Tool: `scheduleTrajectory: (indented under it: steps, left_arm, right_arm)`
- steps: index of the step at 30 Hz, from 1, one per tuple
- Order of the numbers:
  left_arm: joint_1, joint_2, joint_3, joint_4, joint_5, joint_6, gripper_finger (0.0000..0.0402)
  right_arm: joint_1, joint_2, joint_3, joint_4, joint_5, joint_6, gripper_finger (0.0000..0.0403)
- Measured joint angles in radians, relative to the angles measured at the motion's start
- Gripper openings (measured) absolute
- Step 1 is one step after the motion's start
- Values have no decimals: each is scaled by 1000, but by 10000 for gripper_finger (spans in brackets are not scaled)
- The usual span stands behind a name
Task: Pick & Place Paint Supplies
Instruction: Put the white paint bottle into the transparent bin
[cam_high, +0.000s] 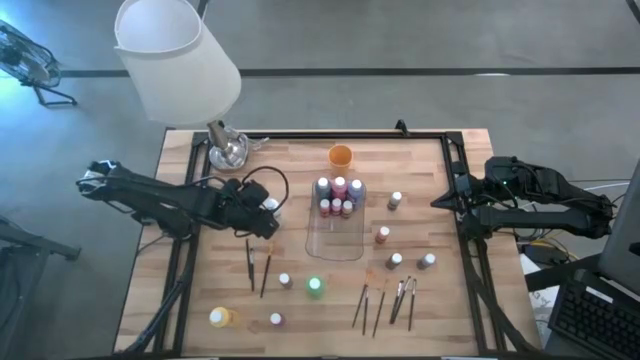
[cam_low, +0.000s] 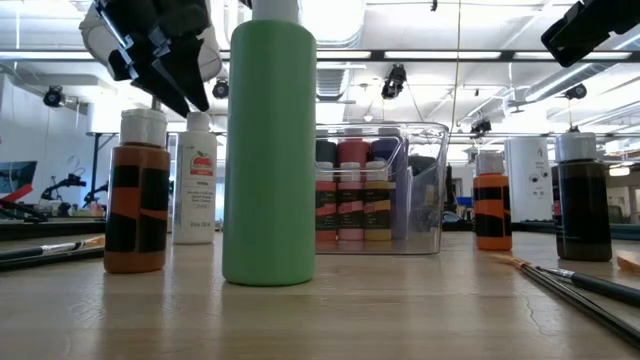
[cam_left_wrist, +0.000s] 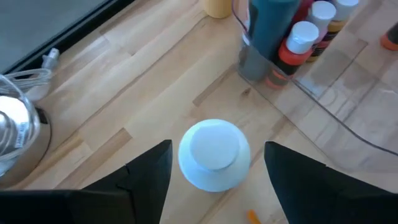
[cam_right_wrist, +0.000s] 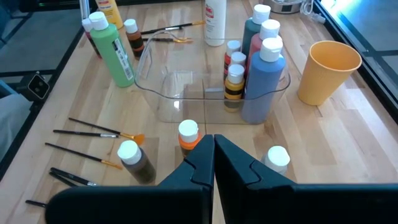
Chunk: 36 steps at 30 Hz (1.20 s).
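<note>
A white bottle (cam_left_wrist: 214, 163) stands upright on the wooden table, left of the clear tray (cam_high: 335, 240). My left gripper (cam_left_wrist: 217, 147) hangs open above the bottle, one finger on each side of its white cap with a gap on both sides; in the high view this gripper (cam_high: 268, 212) is left of the tray. Several paint bottles (cam_high: 335, 195) stand at the tray's far end. More bottles, among them a green one (cam_high: 315, 287), and paintbrushes (cam_high: 380, 305) lie around. My right gripper (cam_right_wrist: 214, 149) waits shut at the table's right edge.
An orange cup (cam_high: 340, 155) stands beyond the tray. A lamp with a white shade (cam_high: 175, 60) and metal base (cam_high: 228, 148) is at the far left corner, its cable beside my left arm. Two brushes (cam_high: 257, 268) lie near my left gripper. A black frame rims the table.
</note>
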Motion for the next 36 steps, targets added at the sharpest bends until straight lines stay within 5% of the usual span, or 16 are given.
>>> scheduleTrajectory:
  steps: [28, 36]
  left_arm:
    - [26, 0, -65, 93, -6, 31, 256]
    - [26, 0, -73, 97, -8, 27, 181]
  right_arm:
    - [0, 0, 0, 0, 0, 0, 8]
    - [0, 0, 0, 0, 0, 0, 8]
